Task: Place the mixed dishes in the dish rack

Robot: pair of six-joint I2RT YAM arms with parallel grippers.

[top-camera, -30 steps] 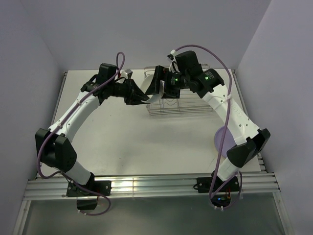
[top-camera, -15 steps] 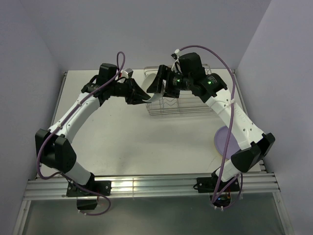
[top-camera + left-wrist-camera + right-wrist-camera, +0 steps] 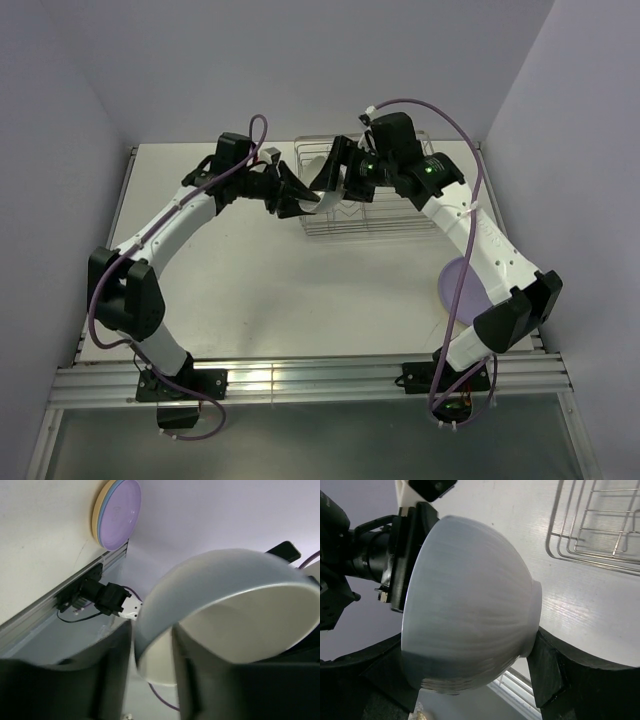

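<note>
White is what catches the eye first: the small white bowl (image 3: 470, 605) hangs in the air between the two arms, tipped on its side. It sits in the upper middle of the overhead view, at the left end of the dish rack (image 3: 385, 220). From that view I cannot say whether it is over the wires or just beside them.

The right gripper (image 3: 465, 675) has the bowl clamped across its depth. One dark finger presses against the foot at the right of the wrist view, and the other sits under the rim at the lower left, so the jaws stand fairly wide around it.

The left gripper (image 3: 152, 650) comes in from the other side. Its two fingers straddle the bowl's wall, one inside and one outside the rim, and set narrow. The outer finger sits so close to the wall that I cannot tell whether it presses on it or stands just clear.

A corner of the silver wire rack shows in the upper right of the right wrist view, resting on the pale table (image 3: 260, 270).

The stack of plates (image 3: 120, 512) lies well away from the rack. It is in the upper left of the left wrist view, with the lavender face showing and blue and orange-yellow edges behind it. In the overhead view it is at the right, partly hidden by the right arm.
</note>
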